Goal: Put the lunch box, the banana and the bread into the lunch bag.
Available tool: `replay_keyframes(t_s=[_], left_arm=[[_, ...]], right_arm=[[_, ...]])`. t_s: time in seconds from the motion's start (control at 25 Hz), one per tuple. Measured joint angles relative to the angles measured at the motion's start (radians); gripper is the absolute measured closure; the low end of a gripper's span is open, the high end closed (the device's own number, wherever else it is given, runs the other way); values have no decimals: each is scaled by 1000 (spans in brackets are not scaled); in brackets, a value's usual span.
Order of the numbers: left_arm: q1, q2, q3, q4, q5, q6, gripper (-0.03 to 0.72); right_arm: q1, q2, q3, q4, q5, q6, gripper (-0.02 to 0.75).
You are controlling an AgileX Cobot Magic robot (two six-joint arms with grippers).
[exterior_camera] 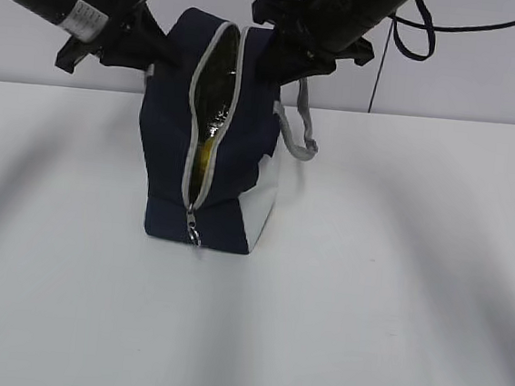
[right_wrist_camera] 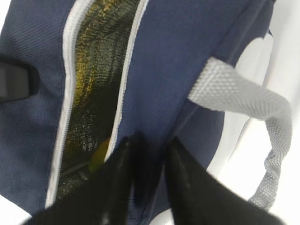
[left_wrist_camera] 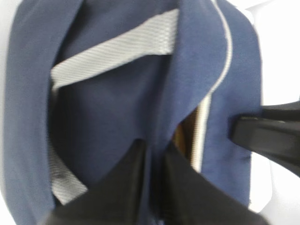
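Note:
The navy lunch bag point(exterior_camera: 237, 168) stands upright mid-table with its grey zipper undone and its silver lining showing. Yellow of the banana point(exterior_camera: 204, 156) shows through the slit, and again low in the opening point(right_wrist_camera: 99, 154). A brown sliver point(left_wrist_camera: 180, 136) shows inside; I cannot tell whether it is the bread. The lunch box is hidden. My left gripper point(exterior_camera: 164, 54) is at the bag's top left edge, its jaws point(left_wrist_camera: 154, 145) slightly apart with a fold of navy fabric between them. My right gripper point(exterior_camera: 275, 56) is at the top right edge, jaws point(right_wrist_camera: 150, 140) parted around a loose fold.
A grey handle point(exterior_camera: 300, 129) hangs off the bag's right side point(right_wrist_camera: 243, 93). The ring pull point(exterior_camera: 193, 234) sits at the low front end of the zipper. White tabletop point(exterior_camera: 394, 288) surrounds the bag, with a wall and a black cable point(exterior_camera: 419, 31) behind.

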Motion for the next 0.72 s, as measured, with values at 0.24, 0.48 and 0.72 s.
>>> replay_keyframes(t_s=[0.24,0.48,0.72], left_arm=[[10,0,0,32,3,0,297],[56,-36,0,44,15,16,239],[90,-134,0,80,85,30,235]], right_arm=[[0,0,0,-34,22,0,327],[0,-30,0,-130,66,0,297],[2,-132,-28,-173,121,0,297]])
